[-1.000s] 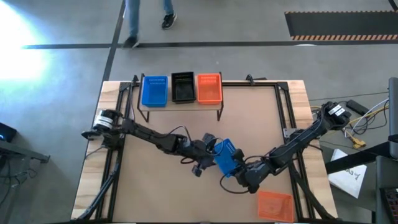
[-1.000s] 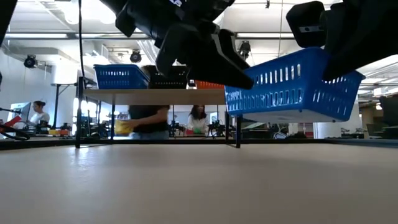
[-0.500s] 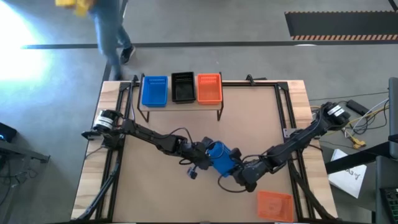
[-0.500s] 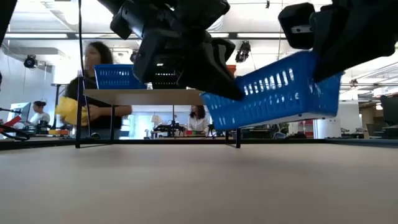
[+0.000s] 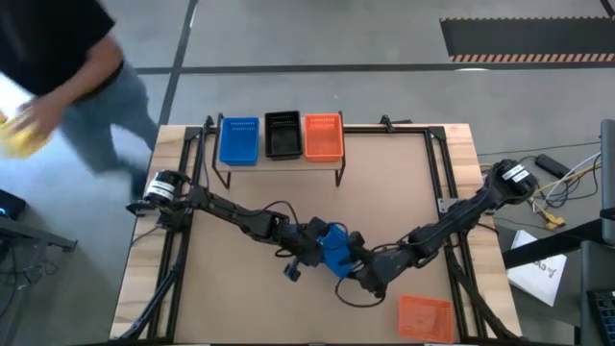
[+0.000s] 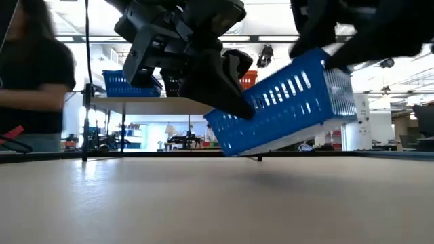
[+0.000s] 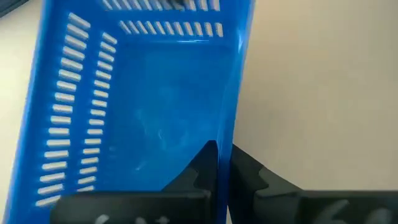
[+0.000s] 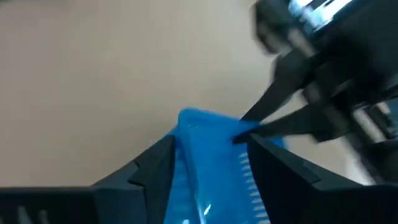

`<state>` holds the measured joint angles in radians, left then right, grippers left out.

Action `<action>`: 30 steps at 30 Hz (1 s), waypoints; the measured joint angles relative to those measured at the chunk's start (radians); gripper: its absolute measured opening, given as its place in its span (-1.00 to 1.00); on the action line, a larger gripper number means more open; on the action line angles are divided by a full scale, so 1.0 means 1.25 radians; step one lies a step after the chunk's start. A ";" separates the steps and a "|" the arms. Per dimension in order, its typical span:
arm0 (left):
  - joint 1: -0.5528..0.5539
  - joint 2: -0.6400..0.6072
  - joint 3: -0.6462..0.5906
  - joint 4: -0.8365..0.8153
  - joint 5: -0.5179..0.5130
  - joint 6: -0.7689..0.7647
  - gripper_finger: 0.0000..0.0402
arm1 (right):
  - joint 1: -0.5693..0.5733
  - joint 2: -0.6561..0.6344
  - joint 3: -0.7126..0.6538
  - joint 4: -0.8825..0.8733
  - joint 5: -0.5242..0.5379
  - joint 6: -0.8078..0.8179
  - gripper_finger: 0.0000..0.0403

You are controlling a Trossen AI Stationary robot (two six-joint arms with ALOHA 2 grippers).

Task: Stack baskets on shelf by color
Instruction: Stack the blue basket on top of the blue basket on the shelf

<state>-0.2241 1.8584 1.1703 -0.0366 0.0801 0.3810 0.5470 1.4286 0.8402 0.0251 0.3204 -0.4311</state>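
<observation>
Table [image 5: 404, 192]: a wooden top filling the middle of the high view; a wide bare stretch lay between the shelf and the arms, and more bare board showed at lower left.
Person [image 5: 67, 67]: at upper left of the high view, off the table's corner; in the low view a dark-sleeved figure stood at the left edge.
Shelf [image 5: 279, 161]: along the table's upper edge, left of centre, carrying three baskets side by side with no free slot between them.
Basket count: five in all; two blue, one black, two orange.
On the shelf: blue basket [image 5: 239, 140], black basket [image 5: 282, 134], orange basket [image 5: 324, 135], left to right.
Held blue basket [image 5: 335, 249]: lower centre of the high view, between both grippers; only the low view showed it clear of the tabletop and tilted, its left end lower.
Spare orange basket [image 5: 424, 317]: flat at the table's lower right edge, just beside the right arm.
Left gripper [image 7: 224, 163]: fingers clamped together on the held blue basket's side wall, one inside and one outside, seen only in its wrist view.
Right gripper [image 8: 208, 152]: fingers apart, straddling the basket's other end with gaps either side.
</observation>
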 joint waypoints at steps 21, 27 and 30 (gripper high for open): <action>-0.110 -0.177 0.190 -0.479 -0.497 -0.513 -1.00 | 0.280 -0.199 0.002 -0.295 0.504 0.386 -0.49; -0.081 -0.317 0.264 -0.705 -0.716 -0.781 -1.00 | 0.339 -0.174 0.000 -0.348 0.578 0.456 -0.61; -0.035 -0.393 0.267 -0.745 -0.763 -0.842 -1.00 | 0.341 -0.165 -0.004 -0.352 0.584 0.454 -0.66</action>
<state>-0.2683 1.3672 1.5035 -0.9682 -0.8736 -0.6709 0.9733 1.2227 0.8355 -0.4145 1.0507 0.1370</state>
